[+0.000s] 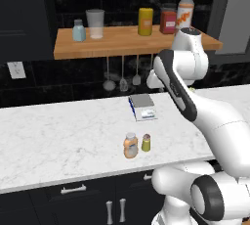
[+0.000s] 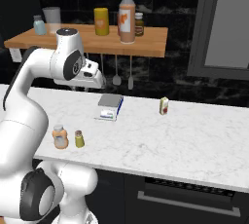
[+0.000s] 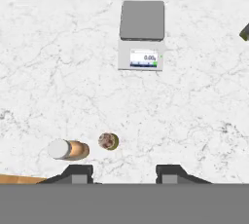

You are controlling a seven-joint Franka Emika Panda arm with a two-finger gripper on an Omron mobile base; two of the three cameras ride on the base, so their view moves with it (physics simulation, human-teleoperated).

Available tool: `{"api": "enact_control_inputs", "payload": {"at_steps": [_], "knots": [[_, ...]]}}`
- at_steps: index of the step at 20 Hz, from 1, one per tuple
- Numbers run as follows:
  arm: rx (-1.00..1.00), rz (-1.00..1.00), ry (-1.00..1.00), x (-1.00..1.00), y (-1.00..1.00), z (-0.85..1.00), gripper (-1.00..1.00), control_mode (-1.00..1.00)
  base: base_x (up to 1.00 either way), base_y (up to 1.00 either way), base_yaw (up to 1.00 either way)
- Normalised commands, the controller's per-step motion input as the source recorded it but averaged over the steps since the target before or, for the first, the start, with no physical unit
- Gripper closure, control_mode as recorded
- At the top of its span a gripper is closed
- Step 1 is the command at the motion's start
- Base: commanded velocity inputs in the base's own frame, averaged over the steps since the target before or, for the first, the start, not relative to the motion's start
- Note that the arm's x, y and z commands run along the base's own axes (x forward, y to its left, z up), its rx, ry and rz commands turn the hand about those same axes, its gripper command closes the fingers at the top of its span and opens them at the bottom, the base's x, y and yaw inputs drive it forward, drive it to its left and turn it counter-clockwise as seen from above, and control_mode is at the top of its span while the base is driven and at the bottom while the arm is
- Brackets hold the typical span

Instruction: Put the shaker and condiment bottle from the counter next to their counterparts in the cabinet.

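pincer (image 3: 124, 172): up above the counter, looking straight down; two dark fingertips (image 3: 78, 173) set apart with only bare marble between them, gripping nothing, touching nothing
shaker (image 1: 146, 143): upright on the white marble counter (image 1: 58, 131) near front edge, olive-yellow, free of the pincer
condiment bottle (image 1: 130, 146): just beside the shaker, peach body, pale cap, standing, not held
scale (image 1: 142, 106): grey pan, further back on the counter, apart from both
cabinet (image 1: 117, 43): wooden shelf above, carries pale blue shaker (image 1: 78, 31) at one end, tall orange-label bottle (image 1: 185, 10) at the other
small can (image 2: 164, 105): on the counter, well apart from the pair
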Motion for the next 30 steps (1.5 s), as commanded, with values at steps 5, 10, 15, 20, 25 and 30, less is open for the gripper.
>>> {"api": "enact_control_inputs", "payload": {"at_steps": [5,10,15,20,25,30], "knots": [[0.00,0.00,0.00,-0.26,0.04,-0.03,-1.00,-1.00,0.00,0.00,0.00],[0.00,-0.06,-0.01,-0.47,0.47,-0.29,-1.00,-1.00,0.00,0.00,0.00],[0.00,-0.22,0.00,-0.30,0.76,-0.36,-1.00,-1.00,0.00,0.00,0.00],[-0.01,-0.35,-0.01,-0.08,0.73,-0.31,-1.00,-1.00,0.00,0.00,0.00],[-0.09,-0.36,-0.04,0.00,0.61,-0.26,-1.00,-1.00,0.00,0.00,0.00],[-0.14,-0.34,-0.05,0.03,0.32,-0.31,-1.00,-1.00,0.00,0.00,0.00]]}}
